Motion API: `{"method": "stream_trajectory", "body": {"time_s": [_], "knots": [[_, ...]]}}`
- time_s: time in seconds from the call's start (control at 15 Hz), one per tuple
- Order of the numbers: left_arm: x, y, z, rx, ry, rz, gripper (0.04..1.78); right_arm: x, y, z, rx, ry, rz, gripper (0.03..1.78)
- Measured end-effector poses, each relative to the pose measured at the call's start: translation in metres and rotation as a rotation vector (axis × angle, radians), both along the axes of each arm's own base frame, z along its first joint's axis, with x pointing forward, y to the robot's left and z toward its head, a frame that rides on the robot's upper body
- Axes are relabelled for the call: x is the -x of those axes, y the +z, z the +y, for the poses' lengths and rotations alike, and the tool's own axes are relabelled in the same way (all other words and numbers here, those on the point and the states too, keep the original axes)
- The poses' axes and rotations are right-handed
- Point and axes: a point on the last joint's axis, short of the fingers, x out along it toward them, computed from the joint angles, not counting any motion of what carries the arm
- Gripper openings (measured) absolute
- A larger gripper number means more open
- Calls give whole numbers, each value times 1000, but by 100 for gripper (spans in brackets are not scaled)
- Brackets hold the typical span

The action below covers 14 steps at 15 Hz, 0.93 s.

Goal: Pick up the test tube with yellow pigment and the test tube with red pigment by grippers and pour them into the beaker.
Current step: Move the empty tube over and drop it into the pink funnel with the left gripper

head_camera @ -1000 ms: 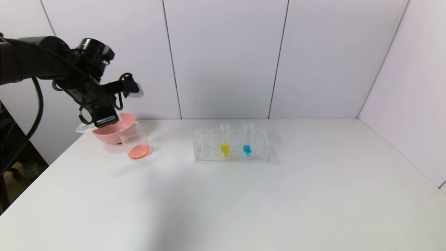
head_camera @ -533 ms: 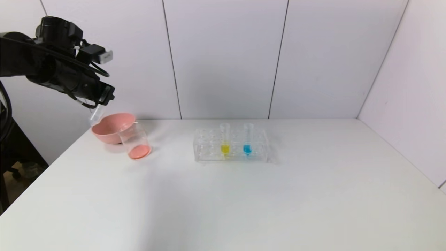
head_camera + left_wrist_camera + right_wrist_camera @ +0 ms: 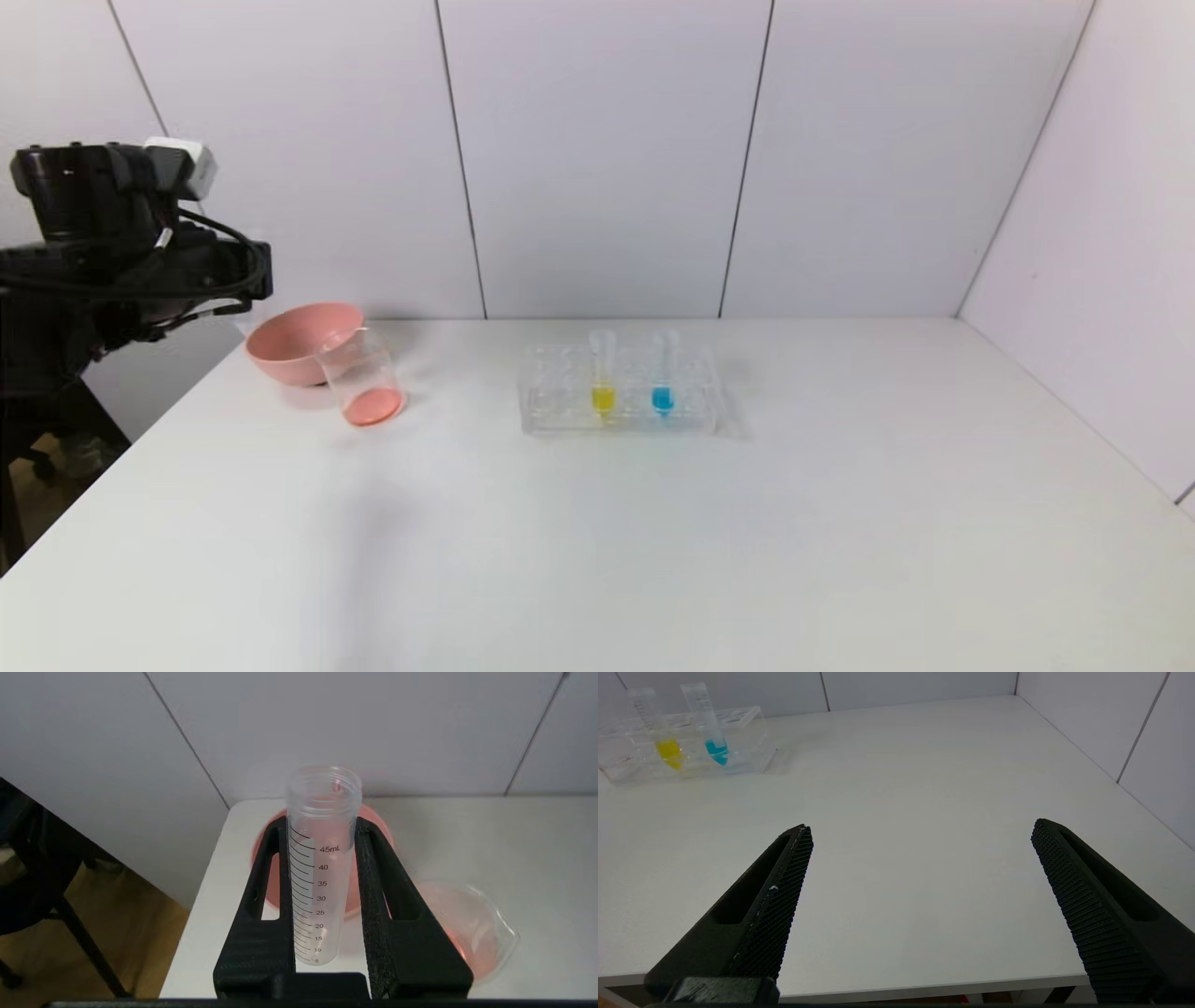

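White tabletop: right gripper point(image 3: 920, 905) hangs spread wide and empty at its near edge, while at ten o'clock left gripper point(image 3: 322, 868) clamps the drained test tube with red pigment point(image 3: 322, 858) just below its rim. Beyond, at twelve, the test tube with yellow pigment point(image 3: 602, 373) stands racked, light, slick, probably brittle; grip it below the rim and carry it to the beaker point(image 3: 364, 378).

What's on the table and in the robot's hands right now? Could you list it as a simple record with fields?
left gripper: shut on an emptied test tube, above the pink bowl at the table's left rear corner
right gripper: open, holds nothing, above the table's near edge
beaker: beside the pink bowl, red-orange liquid at its bottom
rack: mid-table, holds two upright tubes
yellow tube: in rack, not poured
blue tube: in rack
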Motion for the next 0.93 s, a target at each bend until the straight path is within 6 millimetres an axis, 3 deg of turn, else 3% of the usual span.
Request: {"method": "stream_trajectory", "body": {"time_s": [0.2, 0.33, 0.67, 0.93], "knots": [[-15, -12, 5, 33, 90, -208, 42, 0, 0, 0, 0, 0, 0, 171], [-32, -27, 7, 52, 107, -250, 42, 0, 0, 0, 0, 0, 0, 171], [-76, -60, 14, 122, 136, -200, 42, 0, 0, 0, 0, 0, 0, 171], [-92, -77, 19, 137, 151, -173, 50, 0, 0, 0, 0, 0, 0, 171]]}}
